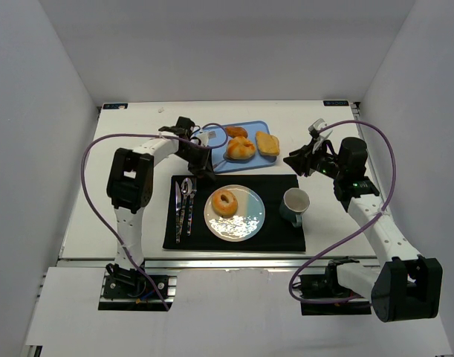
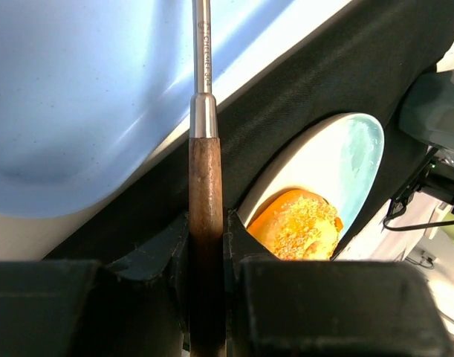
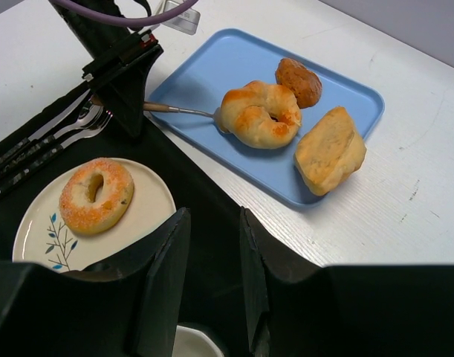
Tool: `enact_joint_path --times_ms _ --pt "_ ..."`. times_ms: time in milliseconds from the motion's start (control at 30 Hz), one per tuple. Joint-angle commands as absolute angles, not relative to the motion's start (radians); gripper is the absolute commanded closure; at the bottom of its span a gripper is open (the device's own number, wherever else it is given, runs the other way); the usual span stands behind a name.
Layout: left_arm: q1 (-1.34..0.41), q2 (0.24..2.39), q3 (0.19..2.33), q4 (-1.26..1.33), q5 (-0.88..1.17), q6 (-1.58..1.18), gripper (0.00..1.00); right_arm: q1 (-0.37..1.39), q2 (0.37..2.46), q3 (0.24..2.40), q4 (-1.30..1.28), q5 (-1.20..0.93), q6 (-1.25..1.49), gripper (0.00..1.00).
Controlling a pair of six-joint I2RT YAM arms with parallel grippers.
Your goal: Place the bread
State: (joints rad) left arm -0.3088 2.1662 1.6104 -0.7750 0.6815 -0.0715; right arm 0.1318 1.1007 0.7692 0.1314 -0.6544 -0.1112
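A sugared ring doughnut [image 1: 224, 201] lies on the round plate [image 1: 245, 219] on the black mat; it also shows in the right wrist view [image 3: 96, 195] and the left wrist view [image 2: 301, 227]. A twisted bread [image 3: 260, 115], a small brown roll [image 3: 299, 82] and a squarish bread [image 3: 329, 150] lie on the blue tray [image 3: 212, 67]. My left gripper [image 1: 204, 167] is shut on a wooden-handled metal utensil [image 2: 206, 193], whose far end reaches the twisted bread [image 1: 240, 147]. My right gripper [image 3: 212, 216] is open and empty above the white table just right of the tray.
A grey-green cup [image 1: 294, 203] stands on the mat [image 1: 279, 238] right of the plate. Several pieces of cutlery [image 1: 183, 208] lie on the mat left of the plate. White walls enclose the table on three sides.
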Motion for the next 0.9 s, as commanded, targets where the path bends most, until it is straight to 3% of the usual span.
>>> enact_joint_path --times_ms 0,400,867 --pt "-0.307 2.049 1.599 -0.712 0.741 -0.055 1.00 0.127 1.101 0.765 0.172 -0.663 -0.107 0.61" --pt "-0.308 1.890 1.456 -0.692 0.739 -0.023 1.00 0.126 1.109 0.775 0.158 -0.672 -0.120 0.61" --pt "-0.414 1.465 1.123 -0.739 0.634 -0.054 1.00 0.127 1.104 0.787 0.121 -0.676 -0.152 0.61"
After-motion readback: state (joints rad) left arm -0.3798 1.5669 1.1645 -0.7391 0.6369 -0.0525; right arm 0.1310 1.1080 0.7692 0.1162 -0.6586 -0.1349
